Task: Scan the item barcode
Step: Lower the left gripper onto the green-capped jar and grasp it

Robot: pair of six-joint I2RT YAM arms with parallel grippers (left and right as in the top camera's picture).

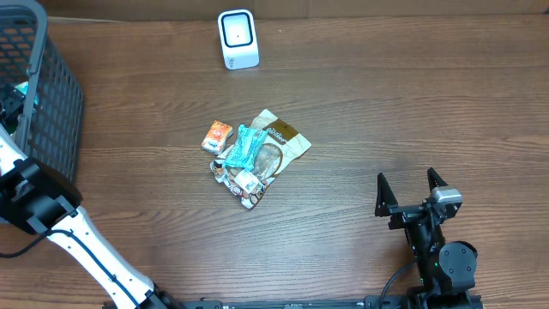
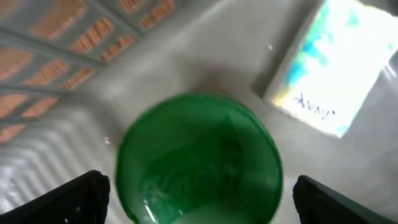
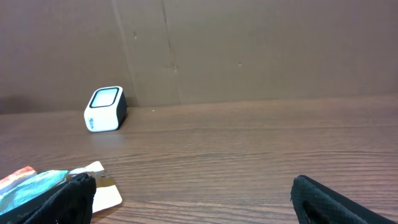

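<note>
"Where are the snacks (image 1: 255, 154)?"

"Middle of the frame, below the scanner (image 1: 238, 39). My left gripper (image 2: 199, 183) is spread over a green tub (image 2: 199, 155) in the basket (image 1: 60, 94). My right gripper (image 1: 412, 190) is spread too."

Matt wood-grain table (image 1: 386, 103) (glossy pouches (image 1: 279, 142))

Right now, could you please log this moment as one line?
left tool: open above green round item in basket | right tool: open, empty | scanner: far side | snack packets: piled mid-table
</note>
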